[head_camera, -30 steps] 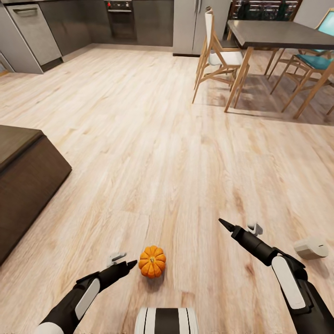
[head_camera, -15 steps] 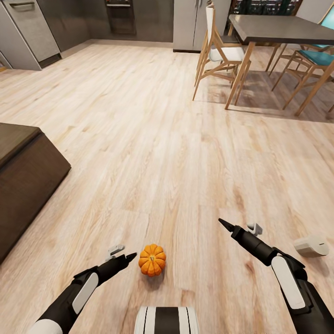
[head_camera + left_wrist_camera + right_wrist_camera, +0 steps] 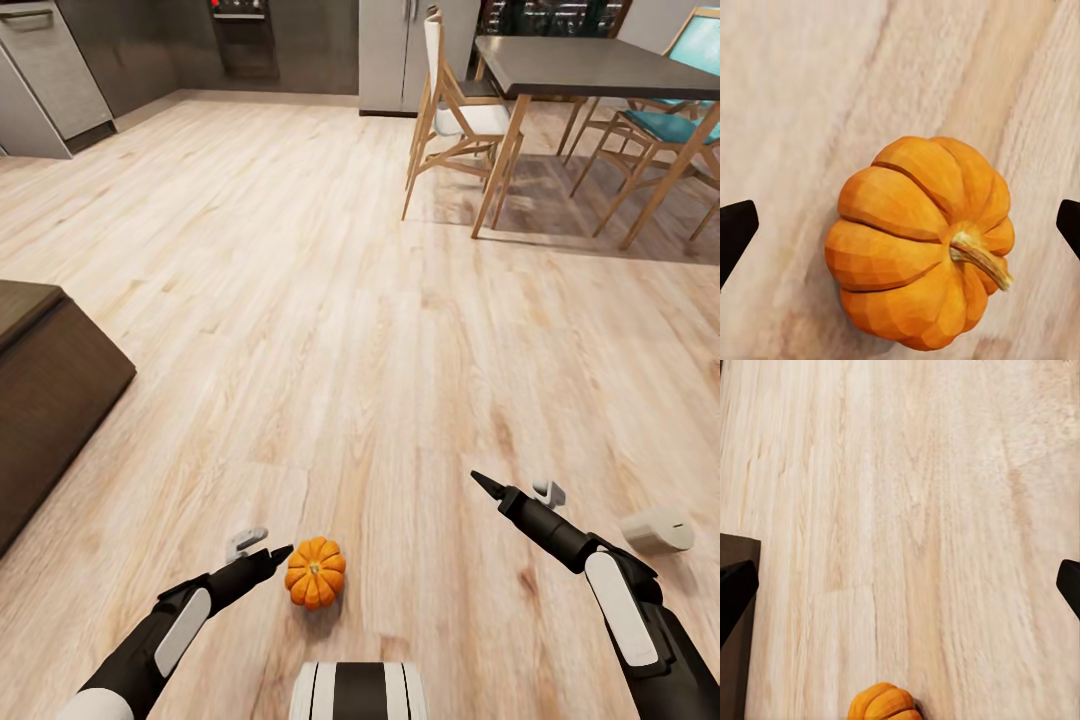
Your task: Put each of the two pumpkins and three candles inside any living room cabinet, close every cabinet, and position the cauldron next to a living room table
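A small ribbed orange pumpkin with a short stem (image 3: 315, 572) sat on the pale wood floor just beyond the left tool (image 3: 268, 556), whose fingers stood spread wide to either side of it, not touching. To grip well, I judged, it should lower squarely over the ribs, clear of the stem. The right tool (image 3: 487, 486) hung spread, empty, a stubby off-white candle (image 3: 657, 529) lying near it.

Light wood-plank floor (image 3: 330, 330): one orange pumpkin (image 3: 315, 572) at near edge; one pale candle (image 3: 656, 529) lying on its side, near right edge.
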Robot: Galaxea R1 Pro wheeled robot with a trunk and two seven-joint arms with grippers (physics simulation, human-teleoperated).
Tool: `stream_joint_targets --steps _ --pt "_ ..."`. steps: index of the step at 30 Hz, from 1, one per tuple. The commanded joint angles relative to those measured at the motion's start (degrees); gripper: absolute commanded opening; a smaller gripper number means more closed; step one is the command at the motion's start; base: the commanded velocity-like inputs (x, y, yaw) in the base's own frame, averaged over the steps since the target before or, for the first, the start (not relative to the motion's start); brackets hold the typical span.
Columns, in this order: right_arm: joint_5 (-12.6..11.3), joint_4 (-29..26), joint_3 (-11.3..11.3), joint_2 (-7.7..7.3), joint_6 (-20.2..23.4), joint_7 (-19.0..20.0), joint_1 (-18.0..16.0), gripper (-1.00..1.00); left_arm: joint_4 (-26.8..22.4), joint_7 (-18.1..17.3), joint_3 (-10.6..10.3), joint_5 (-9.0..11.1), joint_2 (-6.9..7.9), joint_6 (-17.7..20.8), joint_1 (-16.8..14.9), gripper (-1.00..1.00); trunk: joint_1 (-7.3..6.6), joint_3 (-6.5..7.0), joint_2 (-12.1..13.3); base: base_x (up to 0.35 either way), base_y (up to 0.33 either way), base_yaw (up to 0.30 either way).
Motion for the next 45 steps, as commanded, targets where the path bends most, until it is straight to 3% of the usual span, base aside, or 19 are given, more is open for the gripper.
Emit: stream_joint_targets --steps 1,13,23,25,28,35,40,45 --pt "-0.28 -0.02 -0.1 0.01 0.43 0.07 -0.03 1.0 -0.02 0.05 -0.13 0.45 0.07 0.24 -0.02 1.0 0.0 -0.04 -0.01 0.159 0.017 -0.002" --pt "-0.28 -0.02 -0.1 0.01 0.43 0.07 -0.03 1.0 0.02 0.06 -0.08 -0.03 -0.06 0.21 -0.02 1.0 0.0 -0.03 -0.01 0.048 0.003 0.0" --pt "-0.28 -3.18 -0.22 -0.14 1.81 0.08 0.0 1.0 0.01 0.46 -0.26 -0.33 -0.26 0.14 -0.02 1.0 0.26 -2.25 -0.15 0.0 0.0 0.0" --pt "-0.28 -7.63 -0.32 -0.16 3.39 0.07 -0.02 1.0 0.02 0.56 -0.28 -0.34 -0.38 0.14 -0.02 1.0 0.26 -2.25 -0.15 0.0 0.0 0.0" --pt "-0.3 -8.81 -0.32 -0.13 3.88 0.1 -0.01 1.0 -0.01 0.49 -0.3 -0.34 -0.41 0.14 -0.02 1.0 0.26 -2.25 -0.15 0.0 0.0 0.0" --pt "-0.37 -9.54 -0.38 -0.16 4.07 0.43 -0.02 1.0 -0.06 0.5 -0.85 -0.34 -0.42 0.07 -0.02 1.0 0.26 -2.25 -0.15 0.0 0.0 0.0" --pt "-0.37 -9.53 -0.37 -0.16 4.11 0.5 -0.03 1.0 -0.01 0.76 -1.35 -0.43 -0.42 -0.04 -0.02 1.0 0.39 -3.36 -0.21 0.0 0.0 0.0" --pt "-0.37 -9.35 -0.44 -0.16 4.09 0.51 -0.03 1.0 0.02 0.91 -1.57 -1.04 -0.48 -0.37 -0.02 1.0 0.39 -3.36 -0.21 0.0 0.0 0.0"
